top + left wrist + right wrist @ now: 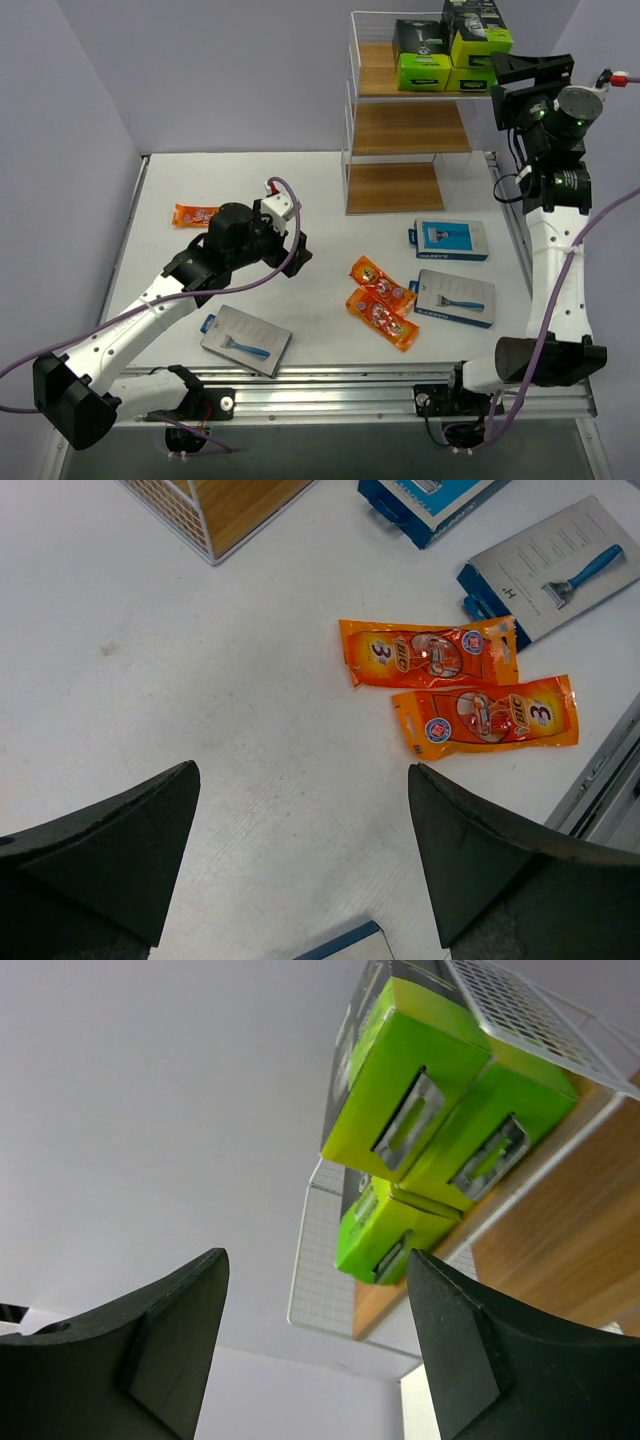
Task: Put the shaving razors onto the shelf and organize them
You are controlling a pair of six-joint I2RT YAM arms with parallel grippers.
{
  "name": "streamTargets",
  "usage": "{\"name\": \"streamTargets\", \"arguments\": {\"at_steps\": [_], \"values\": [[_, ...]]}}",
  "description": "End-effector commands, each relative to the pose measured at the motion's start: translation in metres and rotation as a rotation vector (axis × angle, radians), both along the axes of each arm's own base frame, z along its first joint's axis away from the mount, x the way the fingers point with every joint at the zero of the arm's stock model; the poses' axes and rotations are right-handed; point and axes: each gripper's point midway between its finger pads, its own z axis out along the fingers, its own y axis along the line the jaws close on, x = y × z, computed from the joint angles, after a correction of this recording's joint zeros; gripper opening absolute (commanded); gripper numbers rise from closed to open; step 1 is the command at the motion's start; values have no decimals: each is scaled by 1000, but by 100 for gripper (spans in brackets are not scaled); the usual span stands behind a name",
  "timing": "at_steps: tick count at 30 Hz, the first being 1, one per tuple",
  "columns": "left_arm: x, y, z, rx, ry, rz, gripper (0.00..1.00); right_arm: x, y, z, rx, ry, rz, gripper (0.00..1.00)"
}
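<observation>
Black right gripper (pixel 315 1260): spread, holding nothing, beside lime-green boxes (pixel 420 1090) on the shelf (pixel 410 128) (top tier, right edge). Left gripper (pixel 302 775): spread wide over open white table (pixel 150 630), near orange BIC packets (pixel 430 655).

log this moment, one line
left gripper open over table | right gripper open, empty, by shelf top | green boxes on top tier | orange packets, blue cards on table

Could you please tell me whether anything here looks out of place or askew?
Nothing looks damaged or spilled. One glossy orange razor packet lies alone at the far left of the white table, away from the other two orange packets, and the flat blue-and-grey cards lie at mixed angles.
</observation>
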Motion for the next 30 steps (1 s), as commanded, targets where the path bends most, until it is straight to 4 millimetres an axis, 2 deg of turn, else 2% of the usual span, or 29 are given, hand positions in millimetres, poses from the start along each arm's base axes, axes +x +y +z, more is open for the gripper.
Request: {"name": "streamTargets", "arguments": {"at_steps": [1, 6, 7, 8, 9, 10, 13, 14, 15, 17, 19, 20, 21, 22, 24, 25, 26, 29, 30], "values": [[10, 12, 31, -19, -89, 67, 94, -34, 4, 9, -53, -56, 32, 67], [21, 31, 36, -2, -121, 191, 94, -63, 19, -28, -211, 39, 106, 72], [23, 35, 36, -3, -126, 216, 94, -64, 21, -46, -232, 75, 120, 74], [24, 36, 36, -5, -130, 227, 94, -69, 25, -56, -254, 94, 142, 75], [25, 38, 36, -2, -132, 241, 94, -82, 27, -60, -309, 96, 153, 79], [26, 40, 36, -5, -131, 258, 94, -85, 28, -80, -333, 137, 166, 82], [33, 52, 31, 7, -122, 359, 94, -110, 35, -103, -418, 161, 203, 91], [38, 61, 31, 21, -130, 419, 94, -113, 36, -128, -428, 210, 221, 93], [40, 66, 31, 23, -128, 456, 94, -127, 38, -134, -451, 218, 228, 98], [42, 76, 29, 37, -114, 520, 94, -140, 42, -159, -481, 234, 257, 100], [45, 87, 38, 16, -105, 573, 94, -150, 49, -170, -512, 225, 293, 100], [43, 92, 36, 20, -85, 579, 94, -156, 53, -181, -518, 228, 316, 100], [42, 97, 34, 10, -70, 591, 94, -159, 59, -183, -529, 208, 344, 100], [42, 114, 34, -17, -45, 646, 94, -164, 67, -187, -540, 197, 392, 100], [41, 133, 30, -47, -16, 695, 94, -172, 74, -199, -591, 206, 434, 100], [38, 144, 25, -71, 6, 721, 94, -177, 81, -202, -611, 199, 466, 100], [40, 165, 20, -71, 16, 784, 94, -182, 85, -204, -642, 183, 482, 100], [34, 190, 0, -70, 32, 856, 94, -198, 104, -218, -677, 153, 546, 100], [32, 191, -5, -65, 34, 858, 94, -202, 107, -214, -687, 134, 551, 100]]}}
